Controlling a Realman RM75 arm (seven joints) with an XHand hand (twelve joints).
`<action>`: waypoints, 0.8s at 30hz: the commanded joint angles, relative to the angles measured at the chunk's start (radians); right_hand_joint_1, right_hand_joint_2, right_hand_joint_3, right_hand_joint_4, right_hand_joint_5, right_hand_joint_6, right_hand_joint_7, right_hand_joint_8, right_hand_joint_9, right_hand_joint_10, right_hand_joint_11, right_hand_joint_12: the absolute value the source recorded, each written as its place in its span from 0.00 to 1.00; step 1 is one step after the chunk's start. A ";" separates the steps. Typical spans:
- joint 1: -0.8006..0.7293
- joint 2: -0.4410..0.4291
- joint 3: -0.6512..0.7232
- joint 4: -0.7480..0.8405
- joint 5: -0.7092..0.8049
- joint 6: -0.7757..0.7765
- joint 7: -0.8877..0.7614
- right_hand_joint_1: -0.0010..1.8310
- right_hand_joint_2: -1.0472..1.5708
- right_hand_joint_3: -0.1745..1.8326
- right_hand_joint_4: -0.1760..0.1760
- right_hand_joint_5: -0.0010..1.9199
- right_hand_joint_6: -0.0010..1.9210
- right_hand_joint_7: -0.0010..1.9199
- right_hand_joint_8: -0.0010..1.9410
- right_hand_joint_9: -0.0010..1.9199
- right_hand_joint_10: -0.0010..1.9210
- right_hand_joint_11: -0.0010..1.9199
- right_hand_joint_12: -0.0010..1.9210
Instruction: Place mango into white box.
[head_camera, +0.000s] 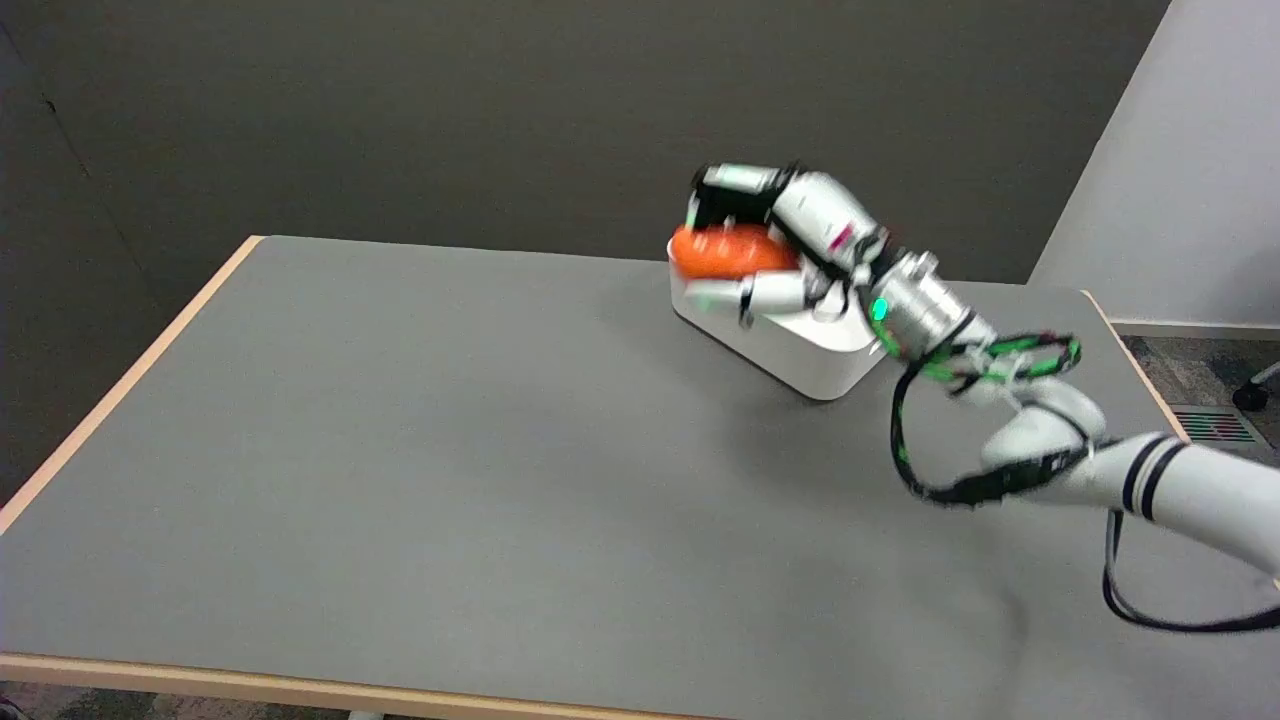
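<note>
An orange-red mango (728, 252) is gripped in my right hand (775, 240), fingers wrapped over its top and under its front. The hand holds it in the air over the left end of the white box (800, 350), a low rounded container near the table's back edge. The hand and mango hide most of the box's opening. The image of the hand is slightly blurred. My right arm (1120, 470) reaches in from the lower right.
The grey table (400, 450) has a light wood edge along its left and front sides. A dark wall stands behind it, and a pale wall with a floor vent (1212, 425) is at the right.
</note>
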 joint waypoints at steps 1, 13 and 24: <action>0.256 -0.039 0.217 0.297 0.069 -0.049 -0.042 0.48 0.80 0.32 0.96 0.36 0.79 0.46 1.00 0.55 1.00 0.38 1.00; 0.290 -0.104 0.207 0.541 0.129 -0.159 -0.186 0.48 0.81 0.31 0.94 0.35 0.79 0.41 1.00 0.49 1.00 0.26 1.00; 0.217 -0.184 0.053 0.579 0.129 -0.247 -0.182 0.48 0.82 0.29 0.93 0.35 0.80 0.38 1.00 0.45 1.00 0.19 1.00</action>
